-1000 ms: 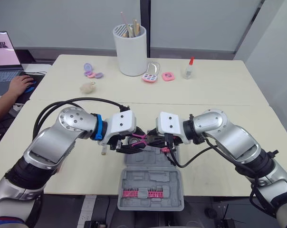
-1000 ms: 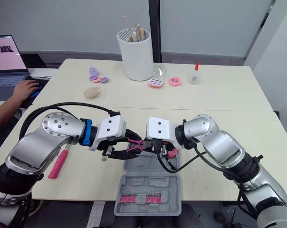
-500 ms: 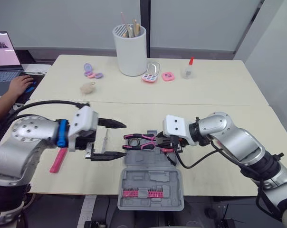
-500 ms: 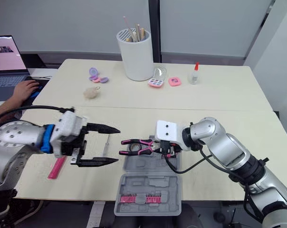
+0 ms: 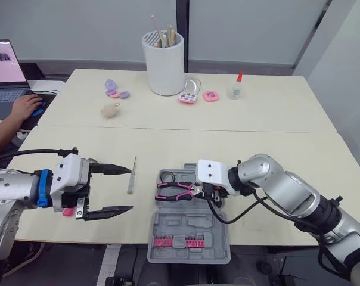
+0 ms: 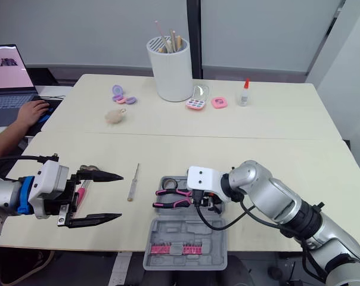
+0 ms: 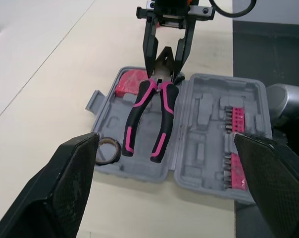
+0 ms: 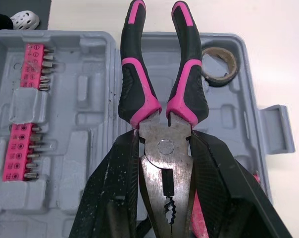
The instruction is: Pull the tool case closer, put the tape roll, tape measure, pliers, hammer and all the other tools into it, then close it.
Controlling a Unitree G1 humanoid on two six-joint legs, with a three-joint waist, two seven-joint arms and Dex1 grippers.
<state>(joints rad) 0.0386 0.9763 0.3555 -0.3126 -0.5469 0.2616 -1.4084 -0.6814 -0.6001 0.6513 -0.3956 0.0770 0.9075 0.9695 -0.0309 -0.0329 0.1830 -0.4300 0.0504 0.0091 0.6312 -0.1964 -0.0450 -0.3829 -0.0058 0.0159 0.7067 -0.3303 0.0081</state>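
The right tool (image 5: pixel 196 189) clamps the pliers (image 5: pixel 175 189) by the head, their pink handles low over the far half of the open case (image 5: pixel 189 232), beside the tape roll (image 5: pixel 170 176) lying inside. Left of the case, the left tool (image 5: pixel 131 189) hovers, its 2 fingers wide apart, a screwdriver (image 5: pixel 132 176) on the bench (image 5: pixel 257 137) between.

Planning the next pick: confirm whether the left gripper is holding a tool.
No, the left gripper is wide open with nothing in it.
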